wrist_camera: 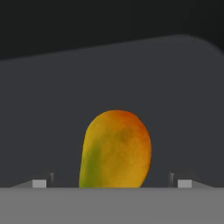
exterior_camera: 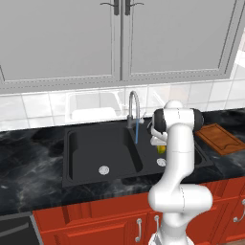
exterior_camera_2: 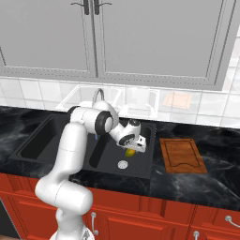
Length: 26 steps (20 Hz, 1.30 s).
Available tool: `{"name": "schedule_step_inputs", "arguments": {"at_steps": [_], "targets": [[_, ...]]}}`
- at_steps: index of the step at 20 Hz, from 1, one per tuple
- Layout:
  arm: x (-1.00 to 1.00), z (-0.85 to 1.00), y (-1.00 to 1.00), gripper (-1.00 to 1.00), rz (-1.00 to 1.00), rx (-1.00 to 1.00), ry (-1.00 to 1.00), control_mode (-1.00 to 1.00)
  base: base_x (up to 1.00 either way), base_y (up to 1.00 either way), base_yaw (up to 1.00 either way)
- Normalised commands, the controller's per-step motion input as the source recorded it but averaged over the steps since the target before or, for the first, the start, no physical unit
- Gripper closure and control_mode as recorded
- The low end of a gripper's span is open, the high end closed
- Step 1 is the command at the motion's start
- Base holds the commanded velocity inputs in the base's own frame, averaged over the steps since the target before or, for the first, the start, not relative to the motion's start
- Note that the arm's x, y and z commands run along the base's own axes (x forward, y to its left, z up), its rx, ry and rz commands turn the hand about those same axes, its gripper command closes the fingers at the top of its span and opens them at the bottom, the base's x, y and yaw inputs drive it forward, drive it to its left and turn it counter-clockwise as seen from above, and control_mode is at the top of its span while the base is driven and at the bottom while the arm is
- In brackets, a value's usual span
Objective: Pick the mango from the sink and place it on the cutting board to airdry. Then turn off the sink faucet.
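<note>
The gripper (wrist_camera: 112, 183) hangs wide open around the mango (wrist_camera: 116, 148); wet, firm and rounded, it probably slips, so squeeze its broad middle

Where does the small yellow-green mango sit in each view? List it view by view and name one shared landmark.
Left base view: the small yellow-green mango peeks out right of centre, in the right basin, just left of the white arm.
Right base view: at centre, under the pincer, above the round silver drain.
Hand view: low centre, large, on the basin floor.
Shared landmark: the matte black double-basin sink it lies in.
</note>
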Motion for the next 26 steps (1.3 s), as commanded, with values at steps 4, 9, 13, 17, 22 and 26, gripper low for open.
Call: {"name": "schedule_step_inputs", "arguments": {"at_steps": [4,9,13,17,22,26], "targets": [[0.16,-0.13,0.00,-1.00,0.00,0.00,0.00,-1.00,0.00,0.00,0.00],[0.13,-0.14,0.00,-1.00,0.00,0.00,0.00,-1.00,0.00,0.00,0.00],[0.08,-0.15,0.00,-1.00,0.00,0.00,0.00,-1.00,0.00,0.00,0.00],[0.02,-0.15,0.00,1.00,0.00,0.01,0.00,-1.00,0.00,0.00,0.00],[0.00,-0.07,0.00,1.00,-0.02,0.01,0.02,-1.00,0.00,0.00,0.00],[0.00,0.07,0.00,1.00,-0.03,0.00,0.00,-1.00,0.00,0.00,0.00]]}}
